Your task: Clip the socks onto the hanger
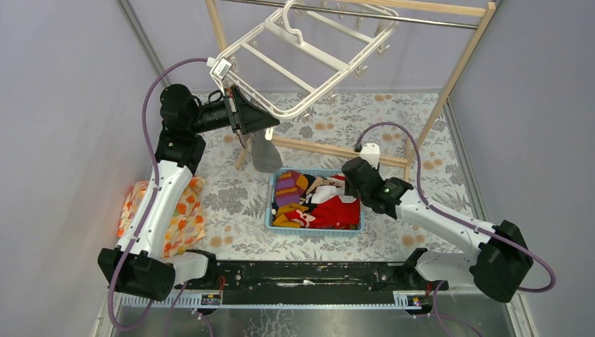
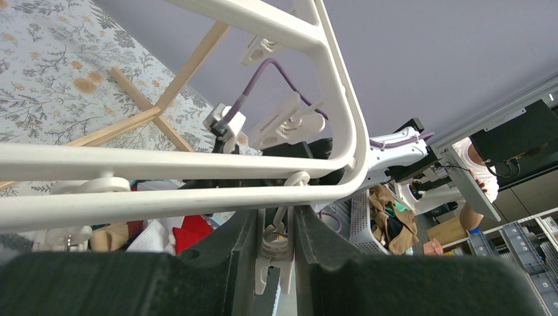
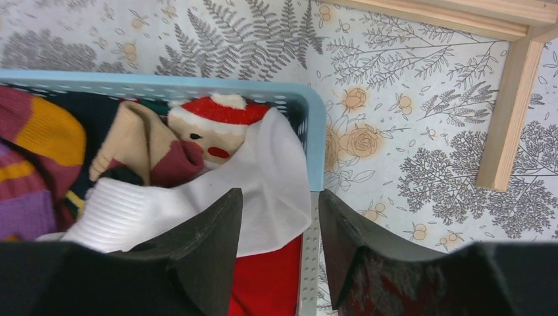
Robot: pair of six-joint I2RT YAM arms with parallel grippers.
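The white hanger (image 1: 306,46) hangs tilted from the rack's rail; its bars cross the left wrist view (image 2: 164,161). My left gripper (image 1: 266,125) is raised to the hanger's lower edge and is shut (image 2: 276,217) on a white dangling clip (image 2: 276,253), squeezing it. A grey sock (image 1: 266,153) hangs straight down just under that gripper. My right gripper (image 1: 349,175) is open (image 3: 279,197) and empty, low over the right rim of the blue basket (image 3: 316,131), above a white ribbed cloth (image 3: 256,178). Other socks are clearly told apart in the basket.
The blue basket (image 1: 316,230) holds red, orange and purple-striped clothes. The pale wooden rack (image 1: 337,149) stands behind it, one leg to the right in the right wrist view (image 3: 513,118). An orange floral cloth (image 1: 179,217) lies beside the left arm. More clips (image 2: 283,122) dangle from the hanger.
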